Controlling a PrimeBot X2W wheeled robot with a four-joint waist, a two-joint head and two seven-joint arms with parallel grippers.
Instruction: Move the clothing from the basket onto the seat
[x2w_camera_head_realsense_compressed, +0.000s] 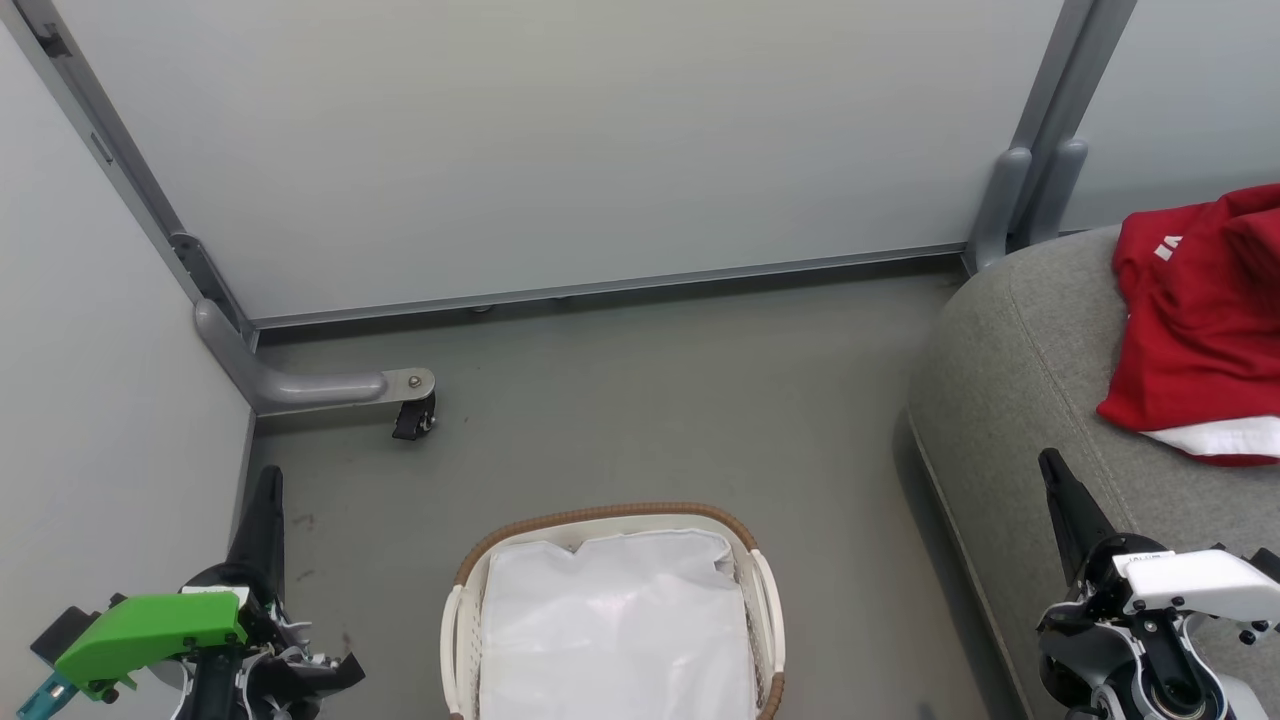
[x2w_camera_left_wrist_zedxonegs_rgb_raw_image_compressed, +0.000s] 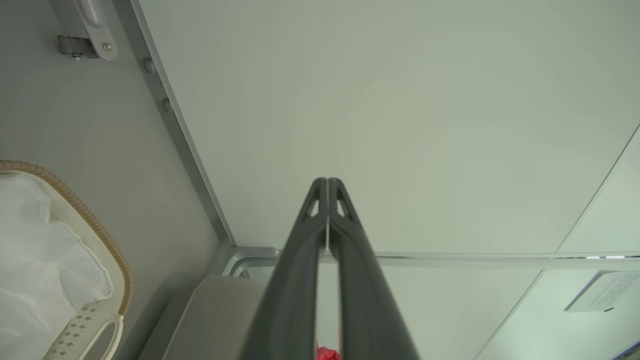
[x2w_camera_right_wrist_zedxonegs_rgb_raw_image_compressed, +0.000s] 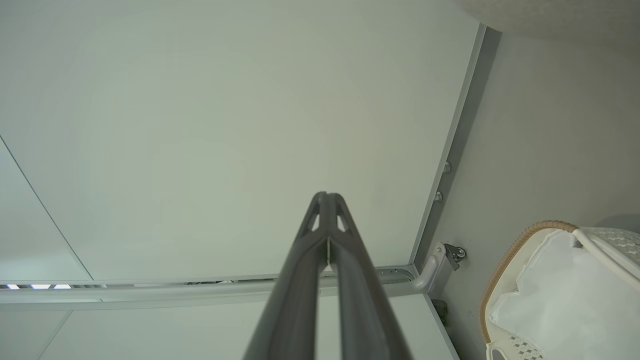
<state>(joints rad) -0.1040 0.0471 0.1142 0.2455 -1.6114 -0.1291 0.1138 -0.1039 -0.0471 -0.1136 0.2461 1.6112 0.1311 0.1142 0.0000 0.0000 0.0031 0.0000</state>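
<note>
Basket (x2w_camera_head_realsense_compressed: 600, 512) sits nearest, its white liner (x2w_camera_head_realsense_compressed: 615, 620) bare, midway between left tool (x2w_camera_head_realsense_compressed: 266, 495) and right tool (x2w_camera_head_realsense_compressed: 1058, 485), each pressed together and empty. Right of the basket, past the right tool, the red clothing (x2w_camera_head_realsense_compressed: 1200, 330) lies crumpled on the seat (x2w_camera_head_realsense_compressed: 1000, 400), nothing between; likely no transfer remains.

Pale grey partition panels (x2w_camera_head_realsense_compressed: 560, 150) in grey metal framing (x2w_camera_head_realsense_compressed: 600, 285), curved foot (x2w_camera_head_realsense_compressed: 320, 385) with black castor (x2w_camera_head_realsense_compressed: 413, 418); dull grey floor (x2w_camera_head_realsense_compressed: 650, 400), even light
</note>
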